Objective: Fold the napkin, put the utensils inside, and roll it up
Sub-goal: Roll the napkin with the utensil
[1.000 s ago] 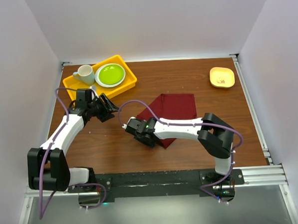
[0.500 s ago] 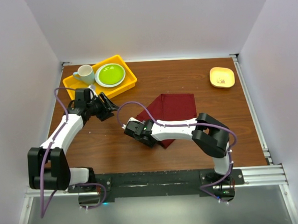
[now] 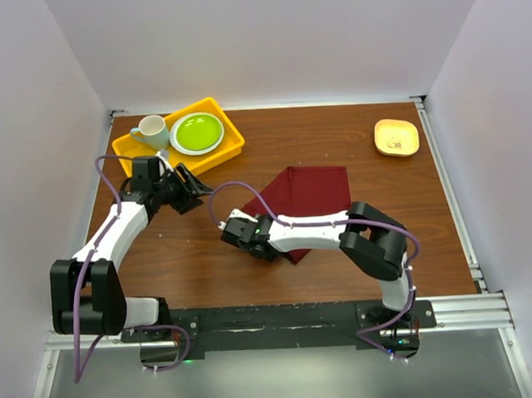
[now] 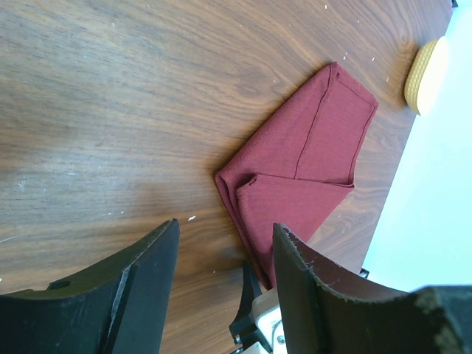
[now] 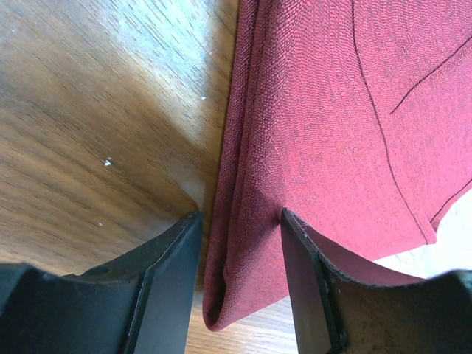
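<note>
At table centre, maroon napkin folded, not rolled; no fork on it. Right end effector apart, straddling its near-left edge; left end effector apart, empty.

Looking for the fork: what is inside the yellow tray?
A mug and a green plate sit in the yellow tray. I cannot make out a fork; the left arm hides part of its near edge.

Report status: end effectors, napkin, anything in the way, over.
Left end effector open, empty, off the napkin. Right end effector open, straddling the napkin's folded edge. Napkin folded; fork not in sight. Nothing in the way.
</note>
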You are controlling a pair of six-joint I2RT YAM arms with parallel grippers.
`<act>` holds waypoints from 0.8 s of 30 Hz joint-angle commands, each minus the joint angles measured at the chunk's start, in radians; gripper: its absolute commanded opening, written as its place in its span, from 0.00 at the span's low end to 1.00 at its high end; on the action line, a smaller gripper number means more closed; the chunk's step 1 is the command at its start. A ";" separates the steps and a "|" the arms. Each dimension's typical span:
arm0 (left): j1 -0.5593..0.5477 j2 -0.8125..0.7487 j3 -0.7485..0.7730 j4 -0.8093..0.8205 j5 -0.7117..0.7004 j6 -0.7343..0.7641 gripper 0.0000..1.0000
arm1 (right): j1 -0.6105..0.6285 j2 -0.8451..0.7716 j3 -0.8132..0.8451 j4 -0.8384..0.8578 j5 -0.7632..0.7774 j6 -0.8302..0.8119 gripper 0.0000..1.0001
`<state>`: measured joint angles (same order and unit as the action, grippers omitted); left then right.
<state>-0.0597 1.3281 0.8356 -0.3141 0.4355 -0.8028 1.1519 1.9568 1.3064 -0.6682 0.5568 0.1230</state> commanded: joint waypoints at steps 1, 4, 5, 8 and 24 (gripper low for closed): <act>0.015 0.005 -0.001 0.024 0.026 0.024 0.59 | -0.014 0.039 -0.033 0.038 -0.024 0.035 0.52; 0.017 0.009 -0.006 0.026 0.031 0.034 0.59 | -0.030 0.040 -0.047 0.054 -0.060 0.043 0.48; 0.015 0.011 -0.004 0.027 0.037 0.037 0.59 | -0.037 0.044 -0.052 0.059 -0.069 0.044 0.47; 0.017 0.025 -0.016 0.040 0.063 0.040 0.62 | -0.058 0.053 -0.065 0.084 -0.103 0.043 0.43; 0.012 0.135 -0.139 0.219 0.241 -0.054 0.70 | -0.199 0.021 -0.125 0.133 -0.424 0.043 0.00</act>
<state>-0.0525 1.4410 0.7288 -0.2005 0.5953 -0.8017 1.0180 1.9198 1.2572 -0.5598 0.3435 0.1318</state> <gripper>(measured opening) 0.694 0.053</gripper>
